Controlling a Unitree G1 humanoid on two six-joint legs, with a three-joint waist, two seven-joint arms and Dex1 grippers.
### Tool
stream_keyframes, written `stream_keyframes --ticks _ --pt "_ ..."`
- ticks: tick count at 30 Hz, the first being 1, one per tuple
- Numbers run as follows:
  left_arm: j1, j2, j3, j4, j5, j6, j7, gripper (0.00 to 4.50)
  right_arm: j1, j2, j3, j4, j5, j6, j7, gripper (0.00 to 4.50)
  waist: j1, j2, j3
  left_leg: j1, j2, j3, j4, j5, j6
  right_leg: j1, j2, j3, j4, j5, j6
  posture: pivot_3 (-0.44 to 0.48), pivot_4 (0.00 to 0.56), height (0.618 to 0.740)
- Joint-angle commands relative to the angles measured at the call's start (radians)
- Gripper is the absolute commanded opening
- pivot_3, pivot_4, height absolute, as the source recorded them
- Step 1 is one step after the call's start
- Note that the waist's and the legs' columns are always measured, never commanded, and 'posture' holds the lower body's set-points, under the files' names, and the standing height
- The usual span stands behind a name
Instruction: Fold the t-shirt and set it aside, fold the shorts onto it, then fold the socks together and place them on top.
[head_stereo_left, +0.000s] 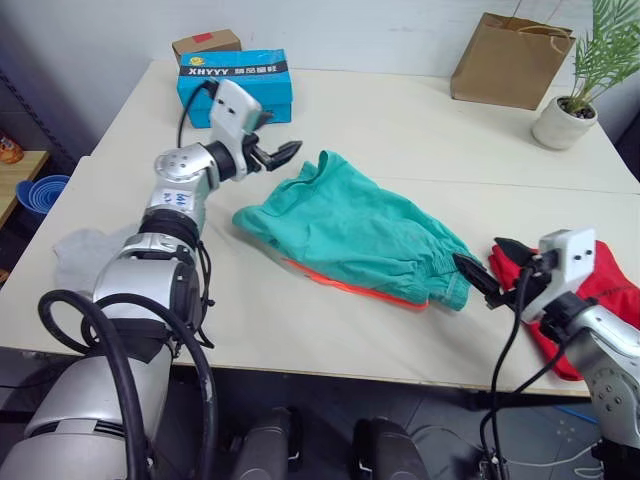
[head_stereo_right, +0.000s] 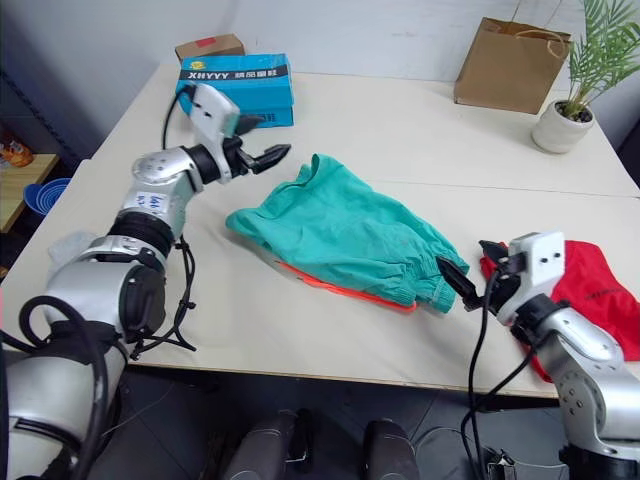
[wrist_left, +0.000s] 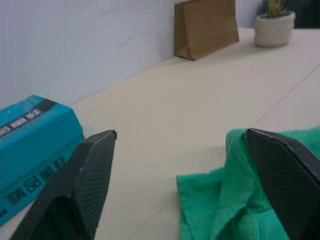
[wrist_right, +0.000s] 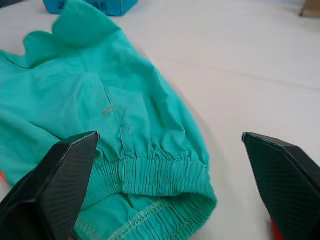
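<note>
Shorts (head_stereo_left: 355, 228) spread mid-table (head_stereo_left: 420, 130), t-shirt (head_stereo_left: 600, 280) at the right edge, socks (head_stereo_left: 85, 250) at the left edge. Left gripper (head_stereo_left: 277, 154) spread wide beside the shorts' far corner. Right gripper (head_stereo_left: 490, 268) likewise spread, empty, by the waistband.

Even, soft indoor light with faint shadows, no glare; wrist views blur close to the fingers

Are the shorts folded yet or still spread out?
Still spread out, loosely. The shorts lie rumpled across the table, elastic waistband toward the right gripper; both grippers are open and empty.
</note>
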Motion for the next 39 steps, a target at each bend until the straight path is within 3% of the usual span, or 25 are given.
stream_keyframes --ticks 1,4,7,11,16,18,21,25,30,31,34,39 --pt "0.052 0.021 -0.045 -0.071 0.002 -0.116 -0.242 4.48 0.037 -0.055 0.016 -0.132 0.019 -0.064 0.122 4.5 -0.001 0.0 0.0 0.0 0.0 0.0 0.0 0.0 0.0 0.0 0.0 0.0 0.0 0.0 0.0 0.0 0.15 0.74" --pt "0.128 0.031 -0.087 -0.114 -0.004 -0.18 -0.446 4.48 0.065 -0.128 0.151 -0.162 -0.089 -0.115 0.211 4.5 -0.007 0.0 0.0 0.002 0.001 0.001 0.0 0.0 0.0 0.001 0.001 0.001 0.0 0.0 0.0 0.0 0.15 0.74" --pt "0.174 0.036 -0.133 -0.123 0.022 -0.232 -0.507 4.48 0.032 -0.146 0.239 -0.108 -0.172 -0.151 0.215 4.5 -0.015 -0.001 0.0 0.002 0.001 0.001 0.001 0.0 0.0 0.0 0.001 0.002 -0.001 0.0 0.0 0.0 0.15 0.74" --pt "0.212 0.031 -0.207 -0.103 0.097 -0.322 -0.469 4.48 -0.05 -0.123 0.391 -0.002 -0.328 -0.199 0.184 4.5 -0.019 -0.002 -0.001 0.001 0.0 0.001 0.003 0.0 0.0 0.0 -0.001 0.002 -0.001 0.0 0.0 0.0 0.15 0.74" --pt "0.206 0.029 -0.267 -0.062 0.184 -0.352 -0.345 4.48 -0.13 -0.071 0.465 0.095 -0.434 -0.21 0.121 4.5 -0.02 -0.002 -0.001 0.001 0.0 0.0 0.003 0.0 0.0 0.0 -0.004 0.001 0.001 0.0 0.0 0.0 0.15 0.74" --pt "0.202 0.043 -0.306 -0.048 0.24 -0.352 -0.275 4.5 -0.149 -0.056 0.48 0.124 -0.464 -0.219 0.107 4.12 -0.02 -0.002 -0.001 0.001 0.0 0.0 0.003 0.0 0.0 0.0 -0.004 0.001 0.003 0.0 0.0 0.0 0.15 0.74" --pt "0.193 0.049 -0.318 -0.026 0.266 -0.319 -0.199 3.94 -0.169 -0.038 0.49 0.145 -0.48 -0.236 0.106 3.3 -0.021 -0.002 -0.001 0.001 0.0 0.0 0.003 0.0 0.0 -0.001 -0.003 0.0 0.006 0.0 0.0 0.0 0.15 0.74" --pt "0.193 0.06 -0.346 -0.011 0.31 -0.296 -0.135 2.74 -0.169 -0.056 0.514 0.153 -0.519 -0.265 0.133 1.85 -0.02 -0.002 -0.001 0.001 0.0 0.0 0.003 0.0 0.0 -0.001 -0.004 0.0 0.007 0.0 0.0 0.0 0.15 0.74" --pt "0.228 0.082 -0.345 -0.006 0.295 -0.27 -0.212 1.21 -0.158 -0.06 0.504 0.151 -0.512 -0.279 0.155 0.19 -0.022 -0.002 -0.001 0.002 0.0 0.0 0.003 0.0 0.0 0.0 -0.004 0.001 0.007 0.0 0.0 0.0 0.15 0.74" --pt "0.237 0.087 -0.343 -0.009 0.288 -0.271 -0.242 0.89 -0.154 -0.064 0.502 0.152 -0.509 -0.285 0.164 0.0 -0.024 -0.002 -0.001 0.002 0.0 0.0 0.003 0.0 0.0 0.0 -0.004 0.001 0.008 0.0 0.0 0.0 0.15 0.74" --pt "0.281 0.094 -0.308 -0.039 0.218 -0.269 -0.381 0.03 -0.133 -0.086 0.484 0.14 -0.47 -0.313 0.225 0.0 -0.027 -0.002 -0.001 0.004 0.0 0.0 0.003 0.0 0.0 0.0 -0.004 0.001 0.008 0.0 -0.001 0.0 0.15 0.74" --pt "0.387 0.108 -0.266 -0.175 0.107 -0.236 -0.522 0.03 -0.064 -0.128 0.443 0.106 -0.4 -0.366 0.316 0.0 -0.025 -0.001 -0.001 0.004 0.001 0.0 0.003 0.0 0.0 0.001 -0.005 0.0 0.007 0.0 -0.001 0.0 0.15 0.74"
